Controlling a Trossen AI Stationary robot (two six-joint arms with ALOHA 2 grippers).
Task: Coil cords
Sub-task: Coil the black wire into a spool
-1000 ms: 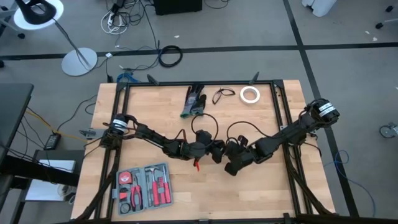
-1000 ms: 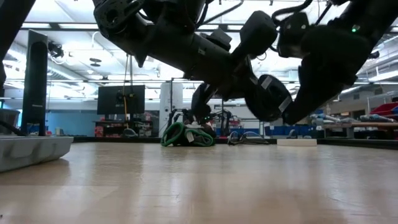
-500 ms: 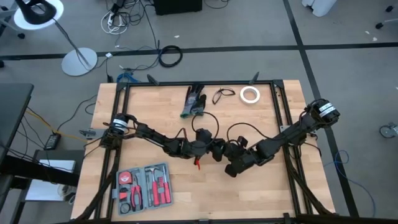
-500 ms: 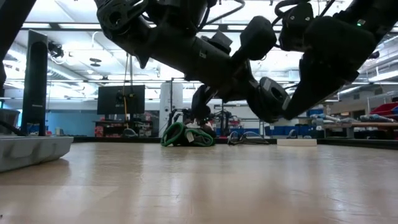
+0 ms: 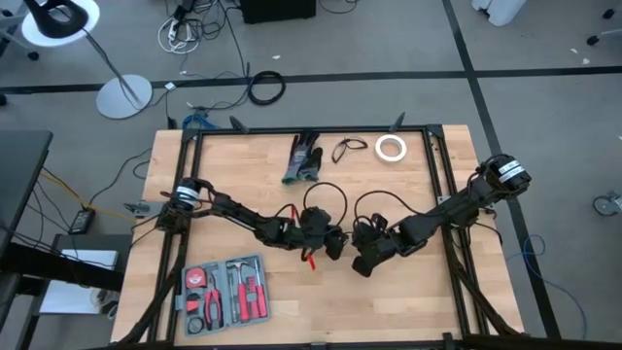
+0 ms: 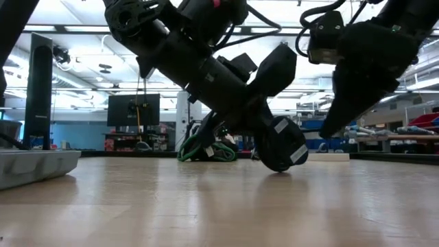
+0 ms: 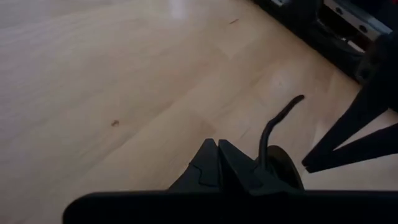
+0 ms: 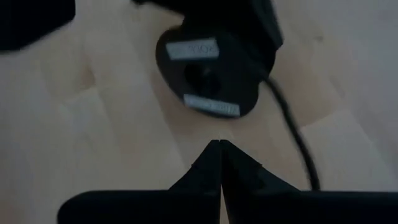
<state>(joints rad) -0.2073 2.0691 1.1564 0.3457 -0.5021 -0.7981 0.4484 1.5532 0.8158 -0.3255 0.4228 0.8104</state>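
**A:** Any writing on the cord bundle [image 8: 208, 71]?

**B:** There were two white labels on its flat face. Print showed on both, too blurred to read. No brand was legible anywhere else.

**A:** Where was the bundle?

**B:** Near the middle of the table [image 5: 408, 301], between the two claws. In the low view it stood tilted on its edge, rim touching the wood and labelled face towards the near side.

**A:** Orientation of the tail?

**B:** The puck is round, so it had no long axis of its own. In the left wrist view the tail [image 7: 277, 121] rose from the bundle and bent over at its tip. In the right wrist view a thin strand left the rim and ran along the wood. I could not fix its direction on the table.

**A:** Claws?

**B:** The left gripper [image 5: 328, 241] had its fingers [image 7: 208, 165] pressed together, with the bundle right against one of them. Whether it was pinching the cord I could not tell. The right gripper [image 5: 362, 258] sat just right of the bundle, clenched to a point and holding nothing.

**A:** The other cord?

**B:** The small loose loop [image 5: 345, 149] lay at the far edge, just left of the white tape roll [image 5: 391, 147] and well apart from both claws.
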